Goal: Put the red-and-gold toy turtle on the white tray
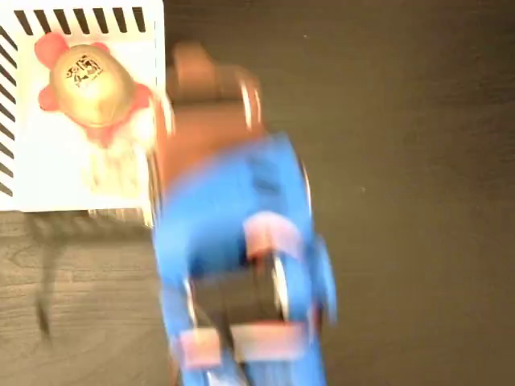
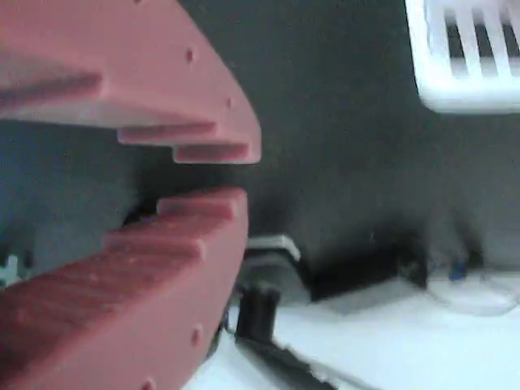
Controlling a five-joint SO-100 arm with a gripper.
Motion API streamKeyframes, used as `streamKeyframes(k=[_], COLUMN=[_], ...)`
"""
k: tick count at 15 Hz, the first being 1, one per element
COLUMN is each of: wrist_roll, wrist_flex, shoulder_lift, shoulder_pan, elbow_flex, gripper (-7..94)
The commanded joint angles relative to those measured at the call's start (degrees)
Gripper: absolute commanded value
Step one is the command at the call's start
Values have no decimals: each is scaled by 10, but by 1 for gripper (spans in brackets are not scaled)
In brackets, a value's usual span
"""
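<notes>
The red-and-gold toy turtle (image 1: 92,84) lies on the white tray (image 1: 44,173) at the top left of the fixed view, its gold shell with the black logo facing up. My gripper (image 1: 197,68), red-brown on a blue arm, is blurred and hovers just right of the tray, apart from the turtle. In the wrist view the gripper (image 2: 244,175) shows two red stepped fingers with a narrow gap and nothing between them. A white edge with black stripes (image 2: 463,73), seemingly the tray, sits at the top right of that view. The turtle is out of the wrist view.
The tray rests on a dark table (image 1: 402,121) that stretches to the right. The blue arm (image 1: 241,241) covers the middle and bottom of the fixed view. The wrist view shows a pale surface (image 2: 390,341) and black parts low down.
</notes>
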Motion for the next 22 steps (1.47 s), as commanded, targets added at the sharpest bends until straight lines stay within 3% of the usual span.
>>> streamKeyframes(k=[1,7,14,22], wrist_roll=[9,10,-36,-25], wrist_flex=[-19,50,134,134], shoulder_lift=[157,367,431,431], shoulder_pan=[-4,11,1,13], elbow_flex=[171,408,440,440], gripper=[0,0,0,0])
